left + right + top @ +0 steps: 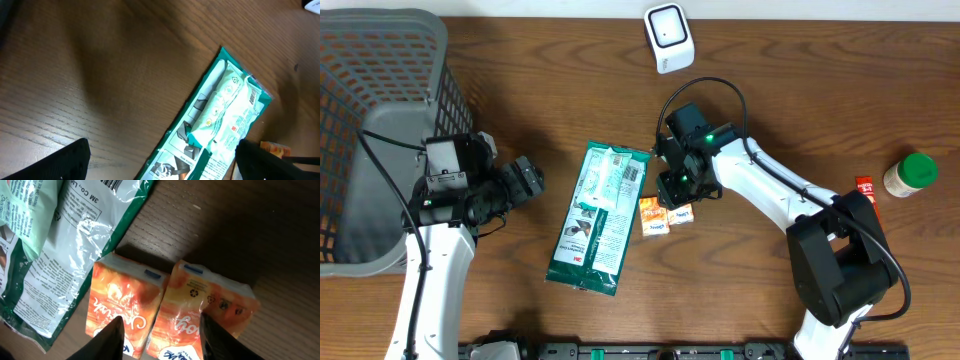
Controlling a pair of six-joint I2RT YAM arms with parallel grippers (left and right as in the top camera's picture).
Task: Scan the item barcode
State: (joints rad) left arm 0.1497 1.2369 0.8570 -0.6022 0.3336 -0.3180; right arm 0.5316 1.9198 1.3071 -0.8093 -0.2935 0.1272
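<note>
Two dark fingers (107, 340) of the right gripper (160, 341) stand apart over the orange packs (170, 300), one finger above each pack. The jaws are parted and clamp nothing; I cannot tell whether the tips touch the wrappers. The packs lie flat, side by side and touching. Their left edge lies just beside the green packet (60, 245), perhaps touching it; black barcode bars show at that packet's top edge.

From overhead, the right gripper (678, 190) hangs over the packs' upper ends, its white arm running back to the table's right front. The scanner (668, 37), a small white box, stands well apart from the packs near the far edge of the table (520, 60).

Both fingers (70, 160) of the left gripper (165, 161) are spread wide and empty above the wood, the packet just to their right. That gripper (525, 180) hovers between the packet and a grey basket (380, 120). A green-lidded jar (910, 175) lies at the far right.
</note>
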